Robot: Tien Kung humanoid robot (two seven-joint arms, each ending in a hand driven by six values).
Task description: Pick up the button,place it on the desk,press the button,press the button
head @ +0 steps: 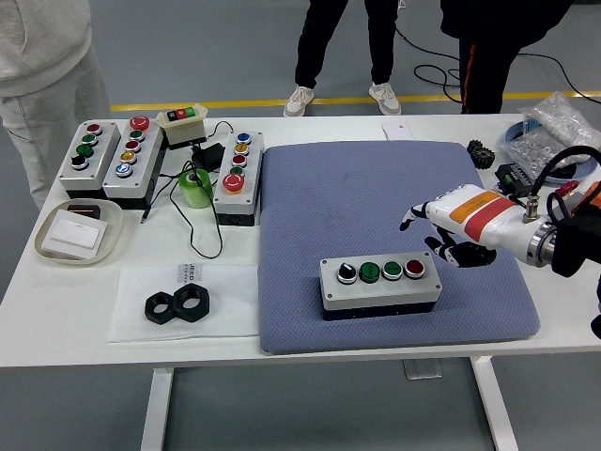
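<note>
- The grey four-button control box with a black base (379,287) is sitting flat on the blue-grey padded mat (376,197), toward its near edge, so the pick-and-place part looks done to me.
- Its row of buttons reads black selector, green, green, red from left to right. Can't tell from this view whether any of them has been pushed in, so I'd count the presses as possibly not finished.
- The robot's right hand, white with an orange and red band (449,230), hangs just off the box's right end and a little behind it, not touching. Fingers are mostly curled, with the index pointing out, and hold nothing.
- Left arm isn't in the shot at all.
- Room-wise: the mat behind and left of the box is bare, so a straight path down onto the buttons is wide open.
- Watch the near side, since the box is close to the mat's front edge and the table edge beyond that. A hard sideways shove could slide it that way.
- The clutter of other grey button boxes (122,155) at far left is well apart.
</note>
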